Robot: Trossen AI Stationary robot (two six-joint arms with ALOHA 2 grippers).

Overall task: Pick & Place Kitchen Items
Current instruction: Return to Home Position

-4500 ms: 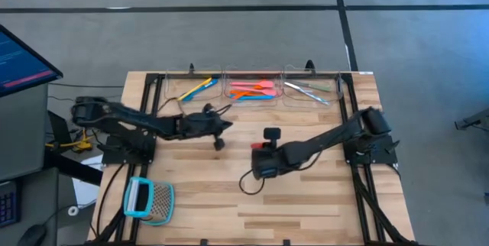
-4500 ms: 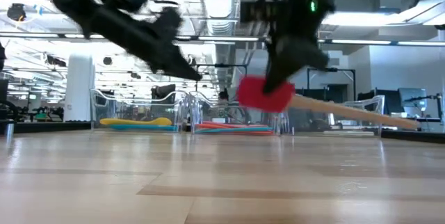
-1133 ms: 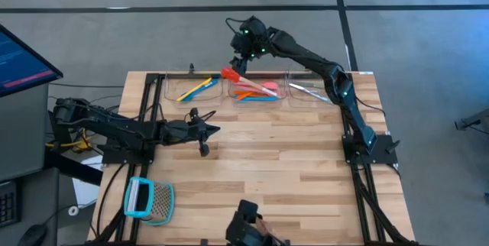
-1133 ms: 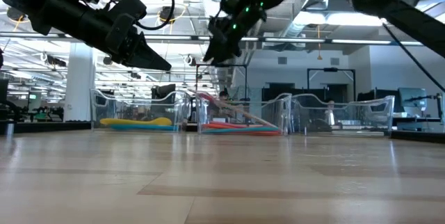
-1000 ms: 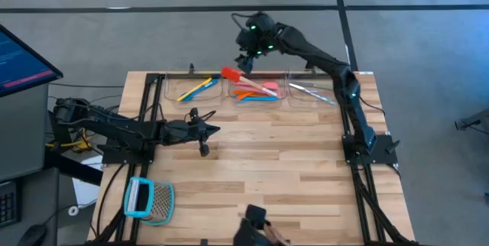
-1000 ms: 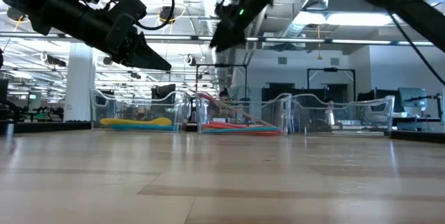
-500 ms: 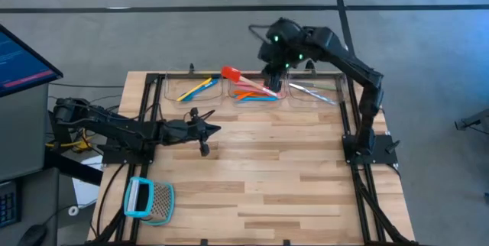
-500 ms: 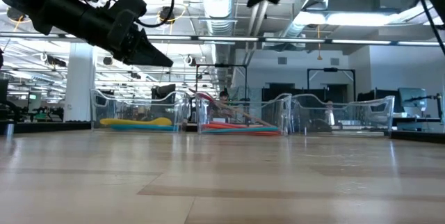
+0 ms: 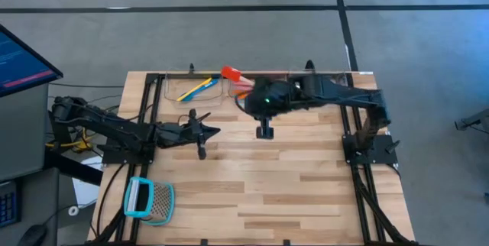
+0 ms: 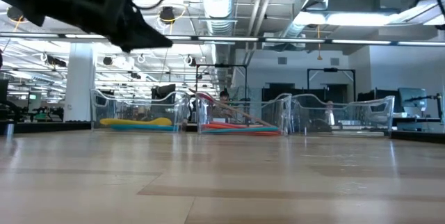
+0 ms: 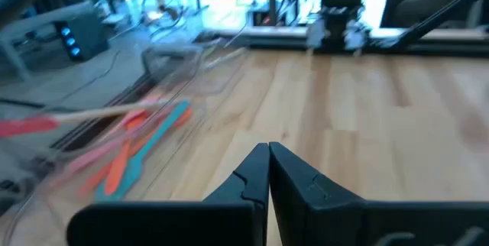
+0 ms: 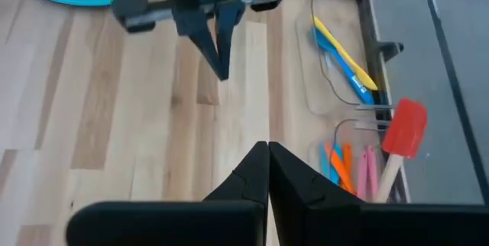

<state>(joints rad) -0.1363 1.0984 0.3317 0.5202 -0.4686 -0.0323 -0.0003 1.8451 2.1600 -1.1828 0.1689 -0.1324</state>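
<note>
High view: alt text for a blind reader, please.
Seen from above, both arms hang over a wooden table with nothing held: the left hand at left centre, the right hand by the middle bin. A red spatula sticks out of that bin; a teal mesh tool lies near the table's left front corner.

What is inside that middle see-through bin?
A red spatula leans with its head up at the rim; orange utensils and pink utensils lie flat. In the high view the right arm covers most of the middle bin.

The high view looks down at a slant; the low view skims the table [image 10: 222, 175] level. Both share the bins [image 10: 300, 110] at twelve o'clock.
</note>
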